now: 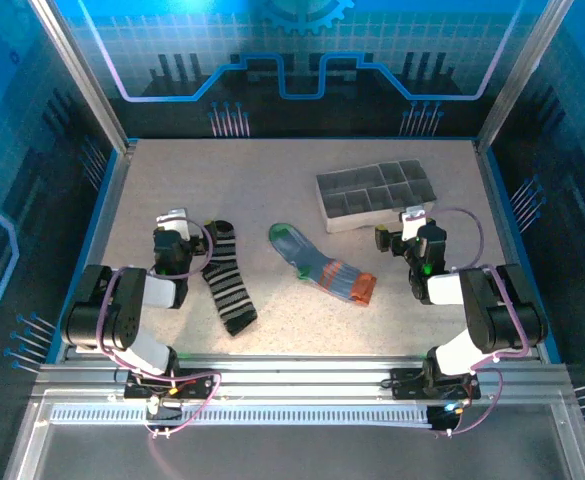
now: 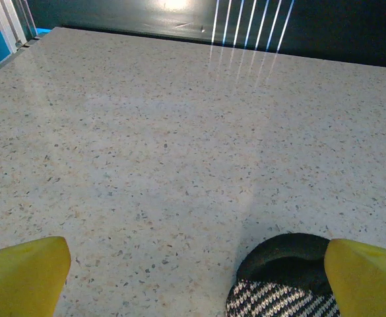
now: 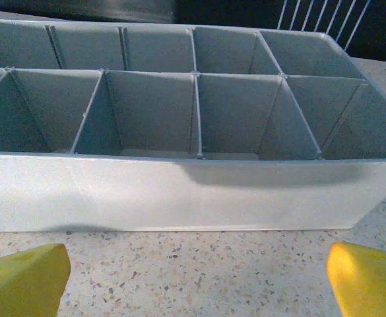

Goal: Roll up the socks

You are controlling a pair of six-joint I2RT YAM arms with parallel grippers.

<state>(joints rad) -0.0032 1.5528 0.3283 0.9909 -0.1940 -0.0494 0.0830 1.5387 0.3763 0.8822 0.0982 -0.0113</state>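
Observation:
Two socks lie flat on the speckled table. The black sock with thin white stripes [image 1: 230,278] is left of centre, and its black end [image 2: 291,264] lies just inside my left gripper's right fingertip [image 2: 364,277]. The blue-grey striped sock [image 1: 324,268], green toe at the far end and orange-red cuff nearer, lies in the middle. My left gripper [image 1: 180,238] [image 2: 196,277] is open over bare table beside the black sock's far end. My right gripper [image 1: 404,236] [image 3: 196,271] is open, low over the table, with nothing between its fingers.
A grey divided tray [image 1: 377,192] [image 3: 193,191] with several empty compartments stands at the back right, its near wall directly in front of my right gripper. Blue rails edge the table. Bare table stretches beyond the left gripper.

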